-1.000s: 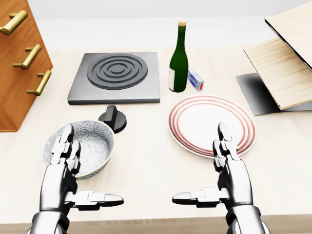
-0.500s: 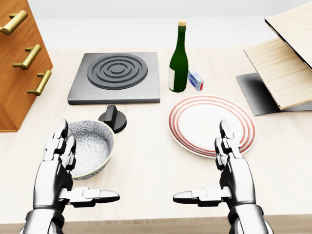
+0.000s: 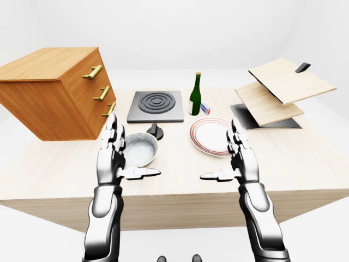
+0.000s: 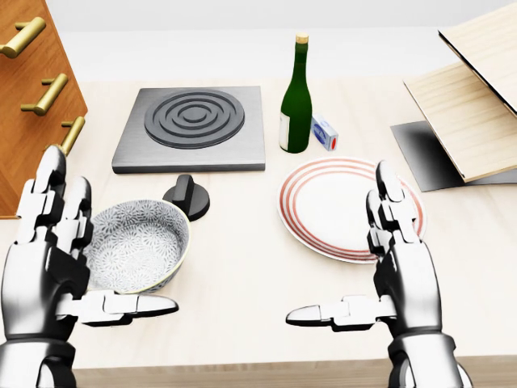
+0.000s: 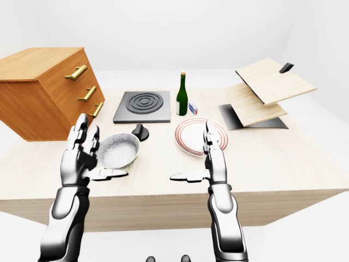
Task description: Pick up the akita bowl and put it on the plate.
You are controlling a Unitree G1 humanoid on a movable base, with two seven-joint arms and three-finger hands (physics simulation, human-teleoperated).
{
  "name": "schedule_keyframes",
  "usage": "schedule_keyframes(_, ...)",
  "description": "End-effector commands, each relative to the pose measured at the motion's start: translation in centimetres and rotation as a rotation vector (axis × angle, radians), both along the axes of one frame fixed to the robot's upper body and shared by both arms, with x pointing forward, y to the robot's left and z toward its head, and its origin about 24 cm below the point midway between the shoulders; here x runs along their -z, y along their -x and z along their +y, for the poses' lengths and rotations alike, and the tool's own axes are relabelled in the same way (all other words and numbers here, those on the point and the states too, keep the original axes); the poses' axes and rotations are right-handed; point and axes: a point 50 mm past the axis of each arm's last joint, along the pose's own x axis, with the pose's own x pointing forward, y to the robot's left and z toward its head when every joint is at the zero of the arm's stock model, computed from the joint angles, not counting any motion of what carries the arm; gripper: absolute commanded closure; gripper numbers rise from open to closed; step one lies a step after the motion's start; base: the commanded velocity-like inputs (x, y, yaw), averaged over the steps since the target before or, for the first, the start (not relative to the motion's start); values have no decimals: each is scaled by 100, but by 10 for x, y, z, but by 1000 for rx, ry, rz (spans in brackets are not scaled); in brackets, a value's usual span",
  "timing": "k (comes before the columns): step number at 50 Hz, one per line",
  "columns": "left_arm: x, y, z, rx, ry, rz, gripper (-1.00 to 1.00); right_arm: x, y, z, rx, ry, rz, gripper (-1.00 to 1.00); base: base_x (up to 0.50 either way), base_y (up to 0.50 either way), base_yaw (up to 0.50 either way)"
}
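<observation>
The akita bowl, grey with a fine white pattern, sits on the table at the lower left of the head view. My left hand is open just left of it, fingers upright beside the rim and thumb stretched under its near edge, not closed on it. The plate, white with red rings, lies to the right of the bowl. My right hand is open over the plate's near edge, holding nothing.
A black stove plate with its knob lies above the bowl. A green wine bottle and a small box stand above the plate. A wooden drawer cabinet is at left, a tilted wooden rack at right.
My left hand has risen and shifted left, hiding the bowl's left rim, but more of the bowl now shows. My right hand has lifted slightly. Bowl and plate have not moved.
</observation>
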Motion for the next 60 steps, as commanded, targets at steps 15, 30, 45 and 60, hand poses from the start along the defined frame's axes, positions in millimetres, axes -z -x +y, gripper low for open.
schedule_keyframes(15,-90,44,15,-54,3,-436,-100,-70,27,5,-10,60,-319,-98,0,0,0)
schedule_keyframes(30,-129,64,52,-190,13,-643,-100,-74,29,3,-1,67,-335,-98,0,0,0)
schedule_keyframes(45,-171,103,104,-358,97,-848,-100,-79,33,1,7,66,-361,-98,0,0,0)
schedule_keyframes(60,-182,133,160,-566,104,-843,-100,-71,30,-2,17,61,-325,-100,0,0,0)
